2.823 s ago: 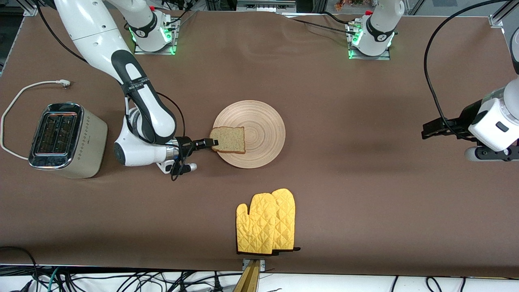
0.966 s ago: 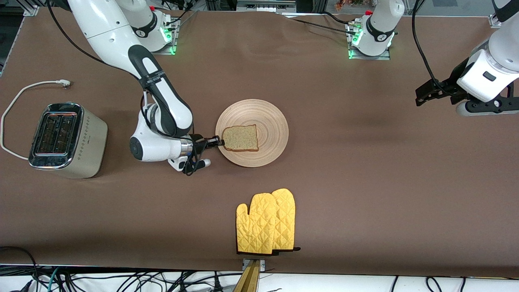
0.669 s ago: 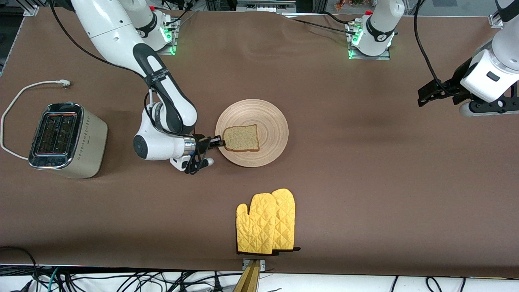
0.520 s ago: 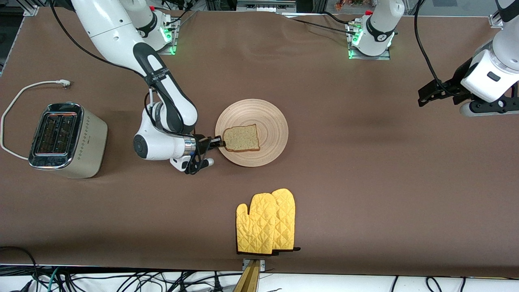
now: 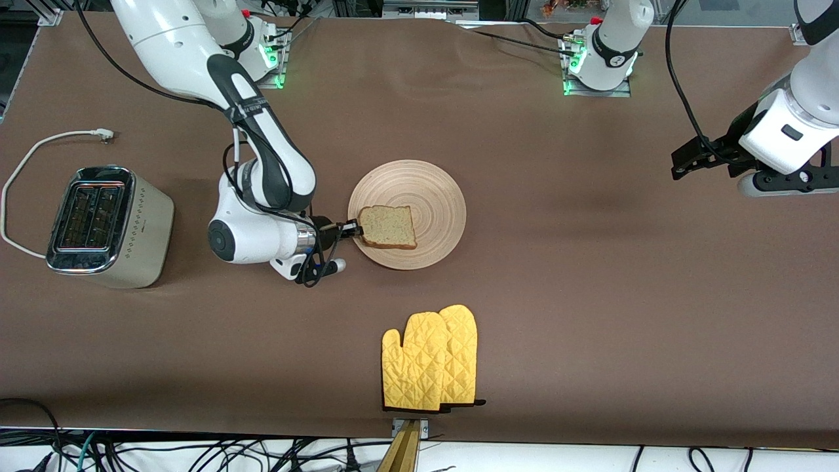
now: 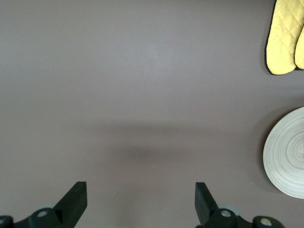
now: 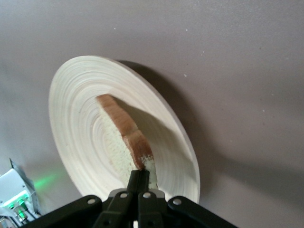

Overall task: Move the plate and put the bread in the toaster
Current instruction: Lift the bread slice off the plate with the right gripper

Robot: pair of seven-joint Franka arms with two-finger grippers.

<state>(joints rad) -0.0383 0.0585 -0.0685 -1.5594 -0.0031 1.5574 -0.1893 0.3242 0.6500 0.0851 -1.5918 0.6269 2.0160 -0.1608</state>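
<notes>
Brown cloth-covered table (image 5: 590, 314)

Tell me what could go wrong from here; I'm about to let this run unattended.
The right tool is shut on just the crust edge of the bread, so the slice may tear or slip on the way to the toaster. Lifting may also nudge the plate. The left tool waits open over bare table.

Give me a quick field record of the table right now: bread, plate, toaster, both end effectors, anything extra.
bread: over the plate, gripped at its edge
plate: mid-table
toaster: right arm's end of table, slots empty
right end effector: shut on bread at plate's rim
left end effector: open, holds nothing, waits over bare table at left arm's end
mitts: yellow, nearer the front camera than the plate
</notes>
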